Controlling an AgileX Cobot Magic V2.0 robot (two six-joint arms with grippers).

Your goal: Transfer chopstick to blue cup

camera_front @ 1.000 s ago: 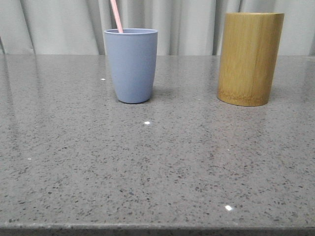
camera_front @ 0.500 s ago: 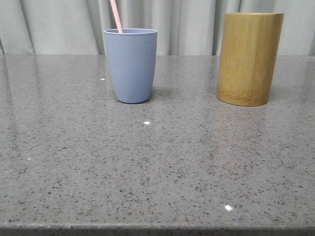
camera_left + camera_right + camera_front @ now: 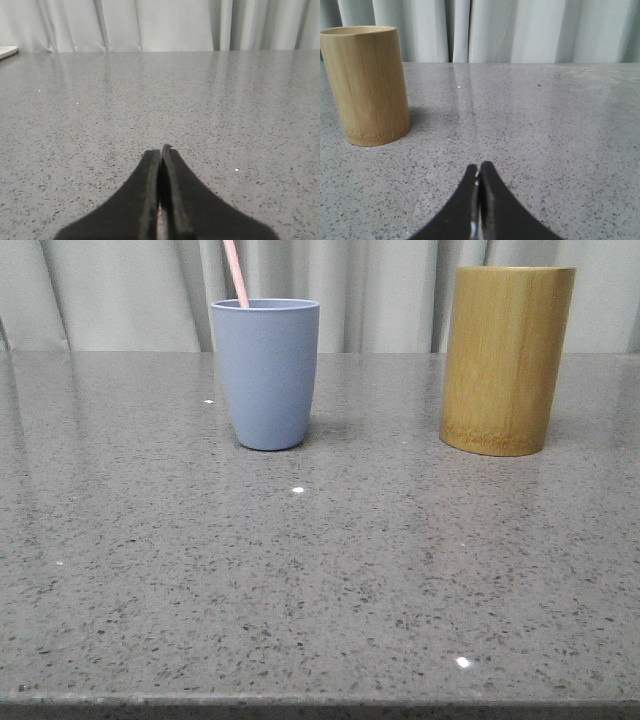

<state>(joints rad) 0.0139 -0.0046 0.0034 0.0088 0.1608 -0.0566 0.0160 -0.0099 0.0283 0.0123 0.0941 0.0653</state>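
Note:
The blue cup point(image 3: 266, 372) stands upright on the grey table in the front view, left of centre. A pale pink chopstick point(image 3: 236, 272) sticks out of it, leaning left, its lower part hidden inside. Neither gripper shows in the front view. My left gripper point(image 3: 161, 150) is shut and empty over bare table in the left wrist view. My right gripper point(image 3: 479, 166) is shut and empty, with the bamboo cylinder point(image 3: 366, 84) a short way ahead of it to one side.
The tall yellow-brown bamboo cylinder point(image 3: 508, 358) stands upright at the right of the front view. The speckled grey table point(image 3: 320, 580) reaches to a pale curtain at the back. A white edge of something point(image 3: 7, 51) shows at the far corner in the left wrist view.

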